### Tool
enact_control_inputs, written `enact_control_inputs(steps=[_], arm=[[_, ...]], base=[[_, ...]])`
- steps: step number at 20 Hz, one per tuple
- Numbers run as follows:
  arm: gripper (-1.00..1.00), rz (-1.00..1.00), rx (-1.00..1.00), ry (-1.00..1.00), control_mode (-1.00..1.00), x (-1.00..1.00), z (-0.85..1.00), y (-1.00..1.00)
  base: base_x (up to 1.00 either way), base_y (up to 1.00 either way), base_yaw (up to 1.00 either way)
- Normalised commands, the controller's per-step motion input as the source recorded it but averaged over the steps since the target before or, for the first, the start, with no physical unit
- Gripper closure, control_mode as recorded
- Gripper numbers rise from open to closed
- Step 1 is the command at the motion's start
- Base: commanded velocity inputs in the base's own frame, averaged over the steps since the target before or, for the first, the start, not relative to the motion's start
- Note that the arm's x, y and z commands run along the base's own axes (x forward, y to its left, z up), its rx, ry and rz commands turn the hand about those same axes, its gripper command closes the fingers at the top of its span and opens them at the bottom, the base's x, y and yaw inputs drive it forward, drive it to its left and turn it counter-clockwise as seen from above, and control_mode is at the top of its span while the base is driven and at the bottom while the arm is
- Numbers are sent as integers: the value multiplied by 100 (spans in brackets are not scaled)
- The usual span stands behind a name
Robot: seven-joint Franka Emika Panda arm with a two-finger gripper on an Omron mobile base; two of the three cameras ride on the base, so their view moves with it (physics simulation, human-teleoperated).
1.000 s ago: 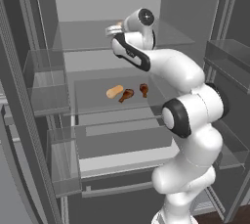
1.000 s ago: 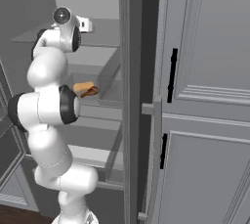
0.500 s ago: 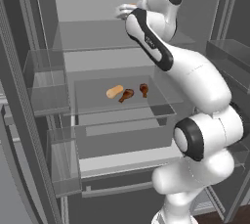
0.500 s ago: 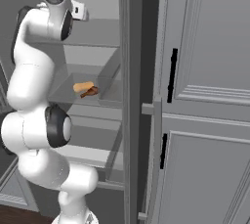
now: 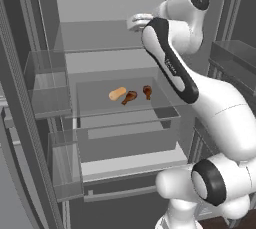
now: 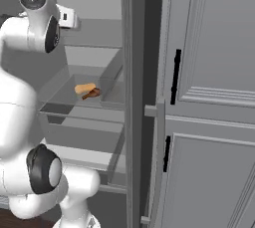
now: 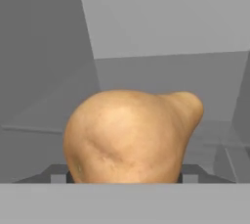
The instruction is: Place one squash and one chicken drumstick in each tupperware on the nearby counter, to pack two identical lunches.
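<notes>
Squash [image 7: 129, 137], centre of the hand view: matt tan skin, faintly dimpled. Fridge shelf [image 5: 100, 105], mid-frame: clear, glassy plastic. Drumsticks [image 5: 130, 96] on it look dull brown. Cabinet door [image 6: 209, 72], right side: smooth grey paint.

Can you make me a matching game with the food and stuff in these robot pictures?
Things:
1. squash
2. second squash
3. two chicken drumsticks
4. black handles

Places or looks:
A. brown, lying side by side on the glass shelf
B. on the grey cabinet doors
C. right in front of the hand camera, at the end effector
D. tan, lying left of the drumsticks on the shelf

Pairs: 1-C, 2-D, 3-A, 4-B
</notes>
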Motion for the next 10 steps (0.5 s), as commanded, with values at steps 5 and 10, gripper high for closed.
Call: enact_control_inputs(steps=[5, 10], arm=[[100, -5, 1, -16, -100, -100, -75, -2], [100, 0, 1, 0, -100, -100, 0, -17]], base=[[0, 0, 0], [0, 0, 0]])
